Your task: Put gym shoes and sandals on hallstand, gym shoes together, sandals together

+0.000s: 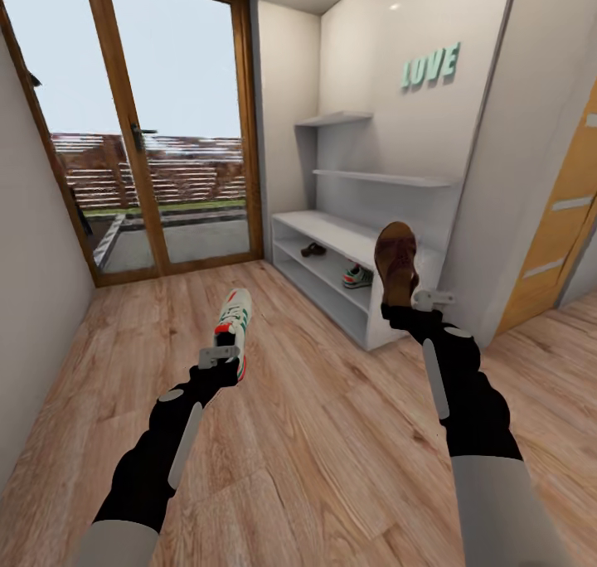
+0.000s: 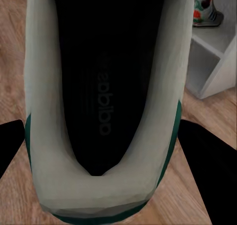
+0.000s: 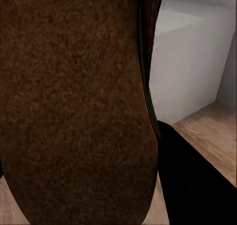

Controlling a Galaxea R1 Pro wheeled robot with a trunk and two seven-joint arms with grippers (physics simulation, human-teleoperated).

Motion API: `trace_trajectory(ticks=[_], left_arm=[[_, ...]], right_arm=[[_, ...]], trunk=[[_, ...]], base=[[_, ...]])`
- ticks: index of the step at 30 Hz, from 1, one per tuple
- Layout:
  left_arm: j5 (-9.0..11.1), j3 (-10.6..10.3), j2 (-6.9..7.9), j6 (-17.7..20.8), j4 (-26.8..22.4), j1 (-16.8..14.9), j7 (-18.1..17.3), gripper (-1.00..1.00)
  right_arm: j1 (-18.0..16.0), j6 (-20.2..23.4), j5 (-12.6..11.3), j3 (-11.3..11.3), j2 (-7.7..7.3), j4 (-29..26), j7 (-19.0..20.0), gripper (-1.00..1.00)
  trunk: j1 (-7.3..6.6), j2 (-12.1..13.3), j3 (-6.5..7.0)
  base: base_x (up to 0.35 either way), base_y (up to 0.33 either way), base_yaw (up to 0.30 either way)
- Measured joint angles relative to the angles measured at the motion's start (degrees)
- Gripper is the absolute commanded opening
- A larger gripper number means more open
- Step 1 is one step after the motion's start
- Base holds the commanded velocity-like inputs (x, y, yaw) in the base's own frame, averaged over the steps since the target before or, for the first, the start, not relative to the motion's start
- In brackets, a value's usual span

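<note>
While the left gripper holds a white gym shoe with green stripes above the corridor floor, its jaws are clamped on the heel. The right gripper, jaws clamped, lifts a brown sandal before the hallstand, where another gym shoe and another sandal sit. Green letters on the wall say LOVE.

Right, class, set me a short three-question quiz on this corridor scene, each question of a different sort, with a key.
1. True or false: the left gripper holds a gym shoe.
2. What does the right gripper hold? A) a dark brown sandal B) a sneaker C) nothing
3. Fill in: on the hallstand, a second sandal and a second gym shoe sit on the same open ____.

Key: 1 true; 2 A, the sandal; 3 shelf.
</note>
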Motion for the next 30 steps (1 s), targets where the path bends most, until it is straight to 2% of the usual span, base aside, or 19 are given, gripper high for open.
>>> trace_trajectory(ticks=[30], left_arm=[[0.0, 0.0, 0.0, 0.0, 0.0, 0.0, 0.0, -1.0]], right_arm=[[0.0, 0.0, 0.0, 0.1, 0.0, 0.1, 0.0, -1.0]], trunk=[[0.0, 0.0, -0.2]], base=[[0.29, 0.186, 0.298]])
